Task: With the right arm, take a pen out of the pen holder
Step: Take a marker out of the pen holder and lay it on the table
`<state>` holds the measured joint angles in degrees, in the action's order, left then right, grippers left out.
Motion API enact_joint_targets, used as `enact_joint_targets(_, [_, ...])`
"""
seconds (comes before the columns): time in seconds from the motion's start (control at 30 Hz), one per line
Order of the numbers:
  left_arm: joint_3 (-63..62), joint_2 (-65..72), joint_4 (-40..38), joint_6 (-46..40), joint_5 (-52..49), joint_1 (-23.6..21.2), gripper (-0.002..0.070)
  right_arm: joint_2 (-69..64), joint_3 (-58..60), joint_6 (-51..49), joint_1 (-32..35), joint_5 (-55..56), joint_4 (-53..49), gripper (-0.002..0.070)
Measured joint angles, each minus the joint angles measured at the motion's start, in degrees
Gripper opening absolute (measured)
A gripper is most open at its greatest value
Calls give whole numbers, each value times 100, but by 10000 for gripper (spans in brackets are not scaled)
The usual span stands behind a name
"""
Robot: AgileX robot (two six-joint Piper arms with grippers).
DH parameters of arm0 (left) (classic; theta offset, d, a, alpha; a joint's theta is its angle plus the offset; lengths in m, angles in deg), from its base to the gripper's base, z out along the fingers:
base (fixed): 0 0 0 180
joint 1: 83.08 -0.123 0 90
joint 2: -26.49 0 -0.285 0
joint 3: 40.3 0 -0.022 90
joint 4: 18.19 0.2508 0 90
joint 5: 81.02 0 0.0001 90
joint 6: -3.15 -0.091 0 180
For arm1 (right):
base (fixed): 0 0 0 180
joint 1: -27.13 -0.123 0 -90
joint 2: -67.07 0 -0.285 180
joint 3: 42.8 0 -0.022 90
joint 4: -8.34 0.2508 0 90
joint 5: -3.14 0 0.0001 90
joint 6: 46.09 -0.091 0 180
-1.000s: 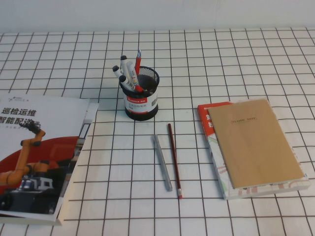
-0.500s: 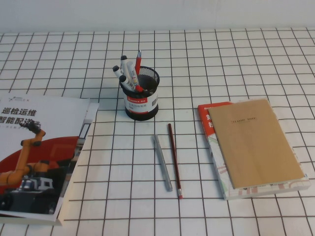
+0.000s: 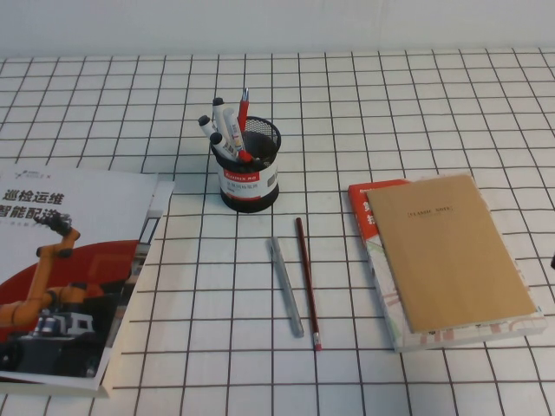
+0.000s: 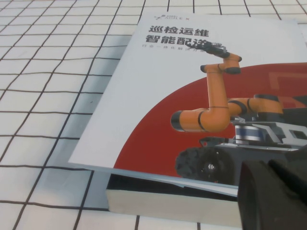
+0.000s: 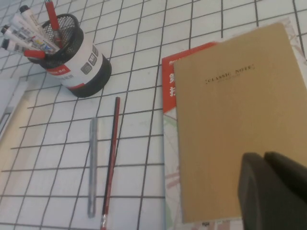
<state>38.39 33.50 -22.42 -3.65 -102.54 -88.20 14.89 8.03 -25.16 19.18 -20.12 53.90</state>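
Observation:
A black mesh pen holder point(image 3: 250, 178) point(image 5: 79, 62) with a white and red label stands at the table's middle back. It holds several markers and pens point(image 3: 227, 130). In front of it a grey pen point(image 3: 286, 286) and a red pencil point(image 3: 306, 279) lie side by side on the checked cloth. My right gripper point(image 5: 265, 157) is shut and empty. It hovers to the right of the brown notebook point(image 5: 240, 120), far from the holder, and shows only as a dark sliver at the high view's right edge point(image 3: 553, 260). My left gripper point(image 4: 266, 165) is shut and out of the high view.
The brown notebook point(image 3: 447, 251) lies on a red and white book at the right. A large book point(image 3: 61, 269) point(image 4: 192, 96) with an orange robot arm on its cover lies at the left. Open checked cloth stretches between the books and behind the holder.
A dark sliver of my right gripper has come into the high view at the right edge. Nothing on the table has moved.

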Motion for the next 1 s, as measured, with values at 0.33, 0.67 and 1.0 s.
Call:
enact_joint_targets(0.33, [0,0,0,0,0,0,-3,-2168,-1581,379,-1517,1139,-369,-16])
enact_joint_targets(0.67, [0,0,0,0,0,0,-3,-3972,-2410,431,-3315,3512,-1145,2])
enact_joint_targets(1.0, [0,0,0,0,0,0,-3,-5315,-2489,-1282,-3574,6430,-3838,251])
